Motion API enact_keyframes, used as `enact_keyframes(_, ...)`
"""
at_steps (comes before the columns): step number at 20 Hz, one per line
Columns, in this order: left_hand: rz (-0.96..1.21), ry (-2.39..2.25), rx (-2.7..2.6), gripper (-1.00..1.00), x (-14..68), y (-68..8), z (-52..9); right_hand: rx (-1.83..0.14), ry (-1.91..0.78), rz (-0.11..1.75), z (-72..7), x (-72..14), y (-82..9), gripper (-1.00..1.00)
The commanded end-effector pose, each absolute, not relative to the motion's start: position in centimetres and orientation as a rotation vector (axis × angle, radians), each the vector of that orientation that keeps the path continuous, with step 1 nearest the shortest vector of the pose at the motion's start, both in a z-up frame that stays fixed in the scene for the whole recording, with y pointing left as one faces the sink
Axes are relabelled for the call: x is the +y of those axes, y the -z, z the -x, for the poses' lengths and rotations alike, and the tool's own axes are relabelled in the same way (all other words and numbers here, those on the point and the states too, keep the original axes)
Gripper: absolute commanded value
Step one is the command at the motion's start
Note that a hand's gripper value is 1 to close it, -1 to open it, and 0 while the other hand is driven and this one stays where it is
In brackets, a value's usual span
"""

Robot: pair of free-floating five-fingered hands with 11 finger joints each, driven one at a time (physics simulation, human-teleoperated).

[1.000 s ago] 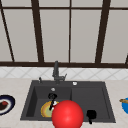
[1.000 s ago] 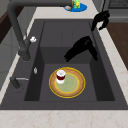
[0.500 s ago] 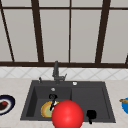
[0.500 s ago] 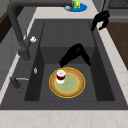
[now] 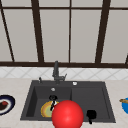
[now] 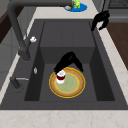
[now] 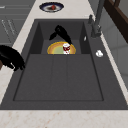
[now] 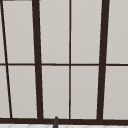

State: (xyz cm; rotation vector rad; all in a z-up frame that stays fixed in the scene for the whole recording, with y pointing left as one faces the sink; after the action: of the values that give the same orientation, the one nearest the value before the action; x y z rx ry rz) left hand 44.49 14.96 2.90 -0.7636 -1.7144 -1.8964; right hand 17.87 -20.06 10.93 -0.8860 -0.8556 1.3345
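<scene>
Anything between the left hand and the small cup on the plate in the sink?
Nothing visible. The left hand reaches down into the basin with its fingers at the small cup on the yellow plate; no other object lies between them.

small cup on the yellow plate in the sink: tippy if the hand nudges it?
Probably. The cup looks small and upright, standing near the rim of the yellow plate, so a sideways push may tip or roll it. It seems rigid, likely light. The left hand reaches down right at it; contact is unclear.
</scene>
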Motion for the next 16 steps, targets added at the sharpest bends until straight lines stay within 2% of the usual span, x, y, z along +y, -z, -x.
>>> enact_keyframes(1,0.82,1.826,-1.662,-1.0,15.2,-1.8,-45.9,-0.856,-1.334,0.886,-17.9,-20.1,-10.9,0.0)
enact_keyframes(16,0.786,1.859,-1.687,-1.0,15.3,2.3,-46.8,-0.856,-1.334,0.886,-17.9,-20.1,-10.9,0.0)
